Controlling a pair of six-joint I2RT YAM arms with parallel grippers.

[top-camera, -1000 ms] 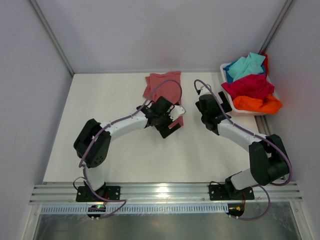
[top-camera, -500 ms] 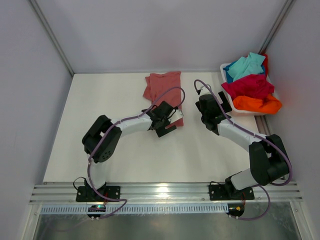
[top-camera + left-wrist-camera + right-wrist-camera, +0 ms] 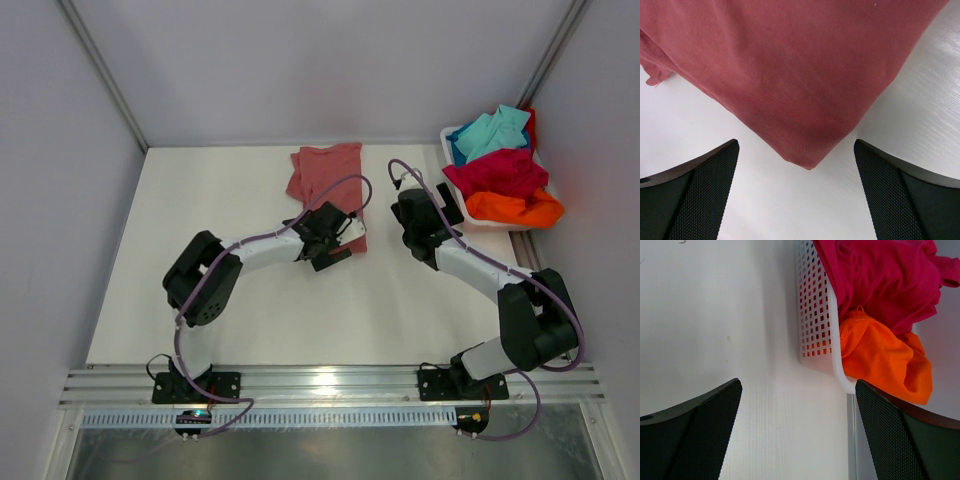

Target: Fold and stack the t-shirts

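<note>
T-shirt, salmon-pink (image 3: 325,170), lies folded flat at the far centre of the table (image 3: 200,250). The left gripper (image 3: 338,240) hangs over its near right corner, jaws wide, the corner framed between them but not pinched. Against 1 s ago, the left arm has drawn its elbow in and brought the gripper from the near edge of the cloth onto that corner, with hardly any shift over the last 0.5 s; I judge a grasp or last tuck on shirt 1 is being lined up. The right gripper (image 3: 797,385), unchanged, sits wide and empty just left of the basket (image 3: 815,315), far right, where about 5 shirts, crimson (image 3: 495,172), orange (image 3: 515,208), turquoise (image 3: 490,130), blue and red, lie unfolded.
</note>
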